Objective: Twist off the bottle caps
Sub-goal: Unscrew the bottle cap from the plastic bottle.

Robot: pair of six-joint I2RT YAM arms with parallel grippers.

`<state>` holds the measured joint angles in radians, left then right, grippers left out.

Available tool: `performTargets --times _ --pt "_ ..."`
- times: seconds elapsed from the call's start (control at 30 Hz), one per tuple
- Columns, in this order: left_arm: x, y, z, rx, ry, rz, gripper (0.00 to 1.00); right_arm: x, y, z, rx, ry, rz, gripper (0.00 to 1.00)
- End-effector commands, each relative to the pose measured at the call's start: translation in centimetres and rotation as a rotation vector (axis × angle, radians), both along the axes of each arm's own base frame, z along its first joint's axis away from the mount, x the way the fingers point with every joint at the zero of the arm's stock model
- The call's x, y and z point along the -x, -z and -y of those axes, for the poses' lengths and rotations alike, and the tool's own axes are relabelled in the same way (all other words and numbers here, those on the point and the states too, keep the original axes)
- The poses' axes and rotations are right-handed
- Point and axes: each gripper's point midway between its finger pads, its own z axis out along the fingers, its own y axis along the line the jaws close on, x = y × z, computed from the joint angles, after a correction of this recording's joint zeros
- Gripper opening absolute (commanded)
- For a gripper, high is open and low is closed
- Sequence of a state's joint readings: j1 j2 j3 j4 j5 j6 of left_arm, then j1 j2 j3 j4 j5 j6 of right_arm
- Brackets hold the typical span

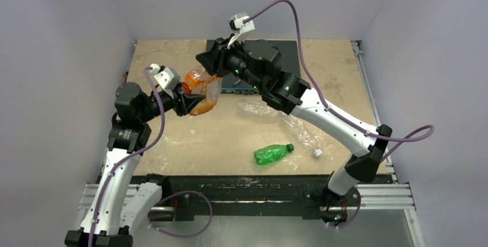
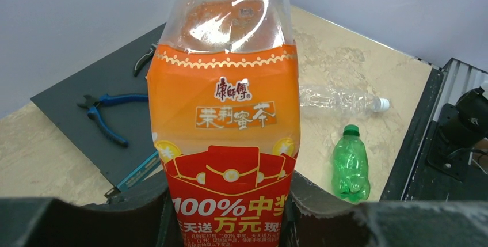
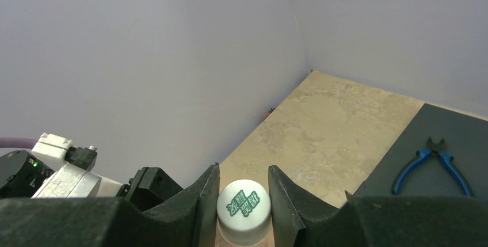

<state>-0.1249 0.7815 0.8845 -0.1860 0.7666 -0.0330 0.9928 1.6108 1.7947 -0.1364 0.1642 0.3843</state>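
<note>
My left gripper [image 2: 227, 221] is shut on the squat bottle with the orange label [image 2: 227, 132] and holds it above the table at the back left [image 1: 201, 92]. The bottle's white cap [image 3: 244, 206], printed in green, sits between the fingers of my right gripper [image 3: 244, 202], which is shut on its sides. On the table lie a green bottle [image 1: 273, 154] with a green cap [image 2: 351, 128] and two clear crinkled bottles [image 1: 258, 109] [image 1: 302, 133]; one of them has a white cap [image 1: 317, 152].
A flat black device [image 2: 98, 80] lies at the back of the table with blue-handled pliers [image 2: 103, 114] and a second dark tool [image 2: 144, 58] on it. Grey walls close in the back and both sides.
</note>
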Motion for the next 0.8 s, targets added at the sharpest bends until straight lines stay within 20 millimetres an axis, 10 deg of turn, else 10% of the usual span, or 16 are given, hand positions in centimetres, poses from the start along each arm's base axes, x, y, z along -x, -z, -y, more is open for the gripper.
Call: performTargets --times 0.0,0.43,0.6,0.77 --pt "1.5 -2.7 1.4 0.049 0.114 0.051 0.00 3.3 -3.7 0.6 -0.058 -0.144 0.090 0.00" --pt "9.7 -6.3 4.3 0.112 0.627 -0.079 0.00 15.6 -4.8 4.3 -0.120 -0.779 0.381 0.00" --pt "10.2 -5.9 4.1 0.059 0.652 -0.044 0.00 13.6 -4.5 4.2 -0.108 -0.672 0.355 0.06" --pt "7.5 -4.9 3.7 0.013 0.503 0.003 0.00 6.6 -5.6 5.6 -0.081 -0.268 0.229 0.66"
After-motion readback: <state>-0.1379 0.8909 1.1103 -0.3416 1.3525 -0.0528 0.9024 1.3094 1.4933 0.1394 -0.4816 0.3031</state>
